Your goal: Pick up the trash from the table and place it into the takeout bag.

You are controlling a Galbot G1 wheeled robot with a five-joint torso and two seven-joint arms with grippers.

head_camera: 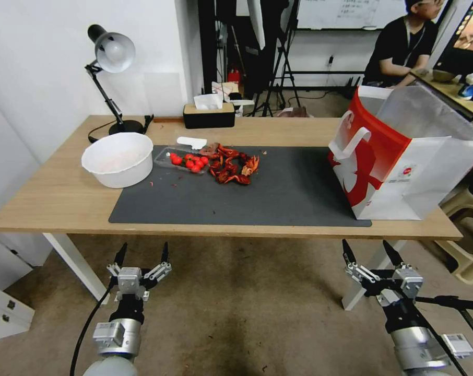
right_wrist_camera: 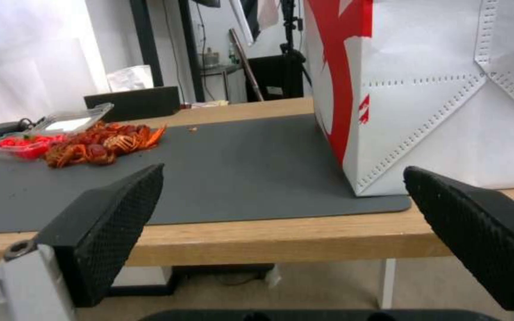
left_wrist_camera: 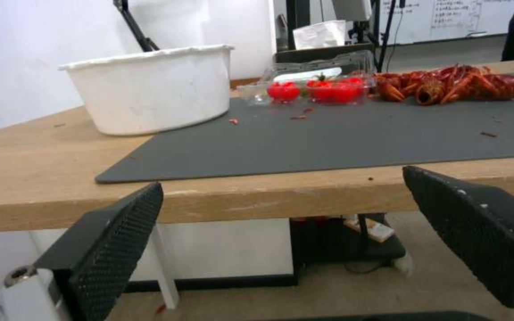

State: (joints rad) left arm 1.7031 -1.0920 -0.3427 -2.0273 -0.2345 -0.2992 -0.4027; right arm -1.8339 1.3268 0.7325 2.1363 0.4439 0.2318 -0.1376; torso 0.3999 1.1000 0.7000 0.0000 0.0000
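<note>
Your left gripper point(head_camera: 142, 252) and right gripper point(head_camera: 369, 249) hung spread wide, empty, in front of the table point(head_camera: 64, 198); the takeout bag point(head_camera: 403, 156) stood at three o'clock, its contents perhaps hidden.

The dark mat point(head_camera: 288, 188) lies bare between the crayfish shells point(head_camera: 231, 164) and the takeout bag point(head_camera: 403, 156); left of the shells, the white bowl point(head_camera: 117, 158) and what looks like a tomato tray point(head_camera: 187, 159) crowd the counter point(head_camera: 54, 193).
</note>
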